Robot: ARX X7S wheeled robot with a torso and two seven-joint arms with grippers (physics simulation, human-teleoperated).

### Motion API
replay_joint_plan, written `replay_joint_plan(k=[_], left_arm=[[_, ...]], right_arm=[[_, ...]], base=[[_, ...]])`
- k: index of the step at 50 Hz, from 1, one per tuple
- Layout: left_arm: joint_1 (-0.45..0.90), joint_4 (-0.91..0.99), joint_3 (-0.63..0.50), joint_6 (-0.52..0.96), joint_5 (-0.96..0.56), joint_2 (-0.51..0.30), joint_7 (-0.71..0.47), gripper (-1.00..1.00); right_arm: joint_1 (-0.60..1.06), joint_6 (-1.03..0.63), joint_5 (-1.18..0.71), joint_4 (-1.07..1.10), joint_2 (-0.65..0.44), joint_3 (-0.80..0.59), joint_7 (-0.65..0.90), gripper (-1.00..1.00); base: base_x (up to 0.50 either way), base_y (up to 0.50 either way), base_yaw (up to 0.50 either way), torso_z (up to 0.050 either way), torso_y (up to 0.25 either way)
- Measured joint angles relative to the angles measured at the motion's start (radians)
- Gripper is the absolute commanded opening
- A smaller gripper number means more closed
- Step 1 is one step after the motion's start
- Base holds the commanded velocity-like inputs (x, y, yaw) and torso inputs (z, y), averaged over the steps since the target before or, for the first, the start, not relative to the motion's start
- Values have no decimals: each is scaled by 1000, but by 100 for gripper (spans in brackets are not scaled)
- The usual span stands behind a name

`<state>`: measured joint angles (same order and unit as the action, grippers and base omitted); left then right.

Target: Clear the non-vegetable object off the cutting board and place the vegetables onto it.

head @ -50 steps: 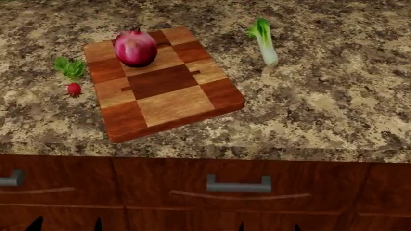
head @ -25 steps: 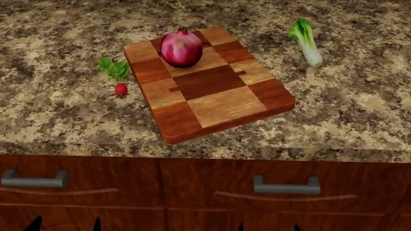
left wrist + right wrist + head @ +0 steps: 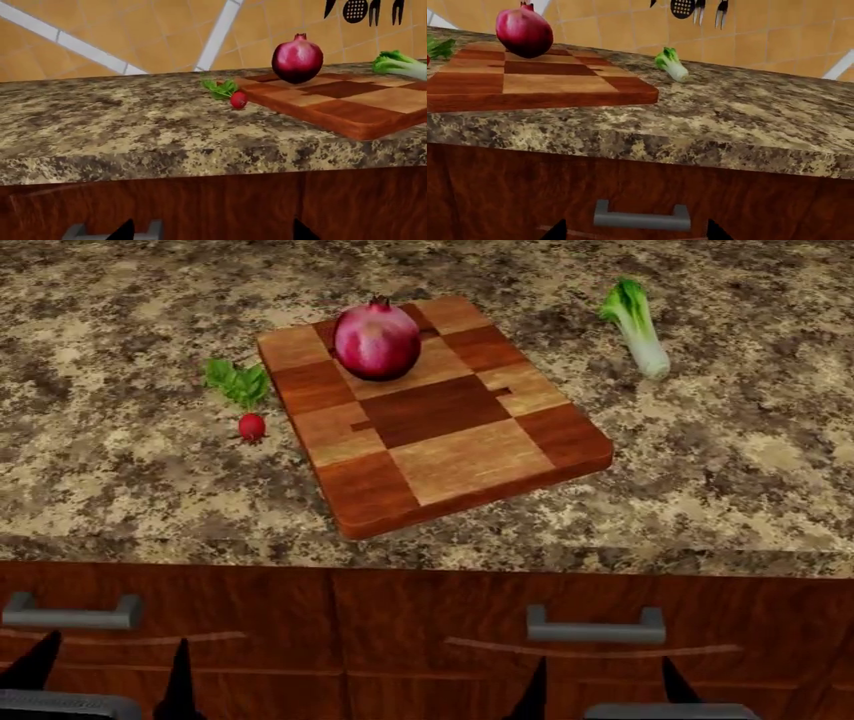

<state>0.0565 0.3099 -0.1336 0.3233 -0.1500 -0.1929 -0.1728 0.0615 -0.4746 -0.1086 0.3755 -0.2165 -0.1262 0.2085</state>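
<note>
On the far end of the cutting board [image 3: 434, 410], close to its back edge, sits the fruit [image 3: 376, 339]. It is round, shiny and dark pink, with a little dark crown on top. The board is thick wood made of light and dark squares, and it lies at a slant on the speckled stone counter [image 3: 721, 470]. A small radish [image 3: 250, 425] with crinkly green leaves lies on the counter just beside the board's left edge. The long stalk [image 3: 635, 326], white at one end and leafy green at the other, lies on the counter off the board's far right corner, apart from it, with its long side running from front to back. Both grippers are low down in front of the drawers, below the counter's front edge. The left gripper [image 3: 104, 680] and the right gripper [image 3: 603, 680] both have their fingers spread wide and hold nothing. The fruit is up and away from both of them, past the front edge and across the board. It looks a bit nearer the left one's side, so that arm may be the better one to lift it off first.
</note>
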Motion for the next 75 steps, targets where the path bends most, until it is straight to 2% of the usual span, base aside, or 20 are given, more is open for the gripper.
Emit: replay_joint_plan(k=[7, 12, 18, 25, 33, 43, 55, 75], left_arm=[[65, 154, 15, 211, -36, -33, -14, 100], [162, 237, 34, 388, -86, -53, -7, 100], [495, 150, 42, 650, -159, -62, 42, 100], [806, 12, 28, 811, -199, -63, 85, 100], [1020, -119, 5, 883, -214, -58, 116, 100], [1178, -293, -35, 876, -201, -50, 145, 100], [1263, -400, -59, 859, -201, -36, 163, 100], [1296, -429, -70, 858, -203, -49, 168, 100]], right_arm=[[84, -278, -37, 178, -56, 33, -13, 100], [199, -511, -97, 268, -100, 67, -45, 100], [587, -774, -384, 142, -209, 35, -10, 100], [983, -911, -598, -38, -293, -70, -1, 100], [1263, -946, -680, -204, -341, -196, -46, 100], [1454, -897, -677, -384, -354, -334, -131, 100], [1535, -846, -654, -497, -351, -418, -188, 100], [1549, -822, -652, -524, -347, -480, -225, 100]], base=[[0, 0, 0, 0, 0], [0, 0, 0, 0, 0], [0, 0, 0, 0, 0], [0, 0, 0, 0, 0], [0, 0, 0, 0, 0], [201, -86, 0, 0, 0], [483, -149, 0, 0, 0], [500, 0, 0, 0, 1]])
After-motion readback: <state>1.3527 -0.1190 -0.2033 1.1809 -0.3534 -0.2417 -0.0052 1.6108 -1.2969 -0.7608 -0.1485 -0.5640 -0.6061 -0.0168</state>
